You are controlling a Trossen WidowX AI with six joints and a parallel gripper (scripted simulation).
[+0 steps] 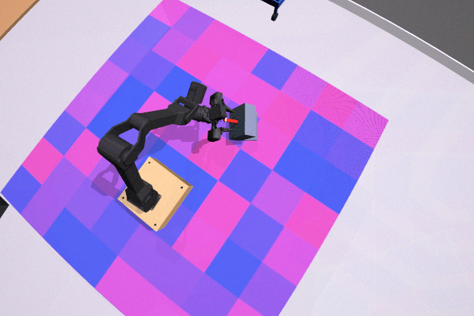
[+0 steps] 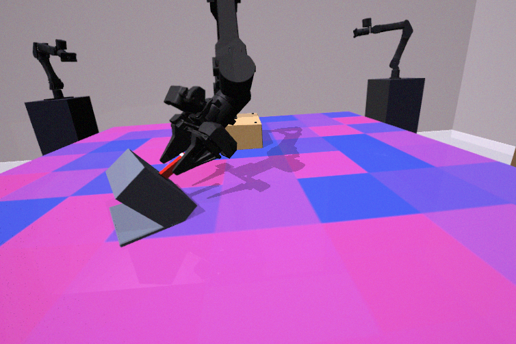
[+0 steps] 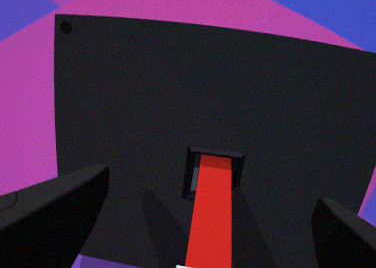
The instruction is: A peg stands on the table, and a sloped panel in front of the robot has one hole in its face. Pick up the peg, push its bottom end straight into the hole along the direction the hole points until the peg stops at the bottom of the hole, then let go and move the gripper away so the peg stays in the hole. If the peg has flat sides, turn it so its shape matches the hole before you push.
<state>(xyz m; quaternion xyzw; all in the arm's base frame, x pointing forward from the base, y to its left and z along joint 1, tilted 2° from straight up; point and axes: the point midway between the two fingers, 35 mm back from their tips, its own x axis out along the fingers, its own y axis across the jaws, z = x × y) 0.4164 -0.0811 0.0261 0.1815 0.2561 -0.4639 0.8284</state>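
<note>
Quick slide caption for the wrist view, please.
Open end effector straddles the red peg, seated in the dark panel's square hole.

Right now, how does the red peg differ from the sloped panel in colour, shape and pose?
The red peg is bright red with a white band; the sloped panel is dark. The peg is a slim bar, the panel a broad flat face. The peg sticks out of the panel's square hole. The open gripper touches neither.
</note>
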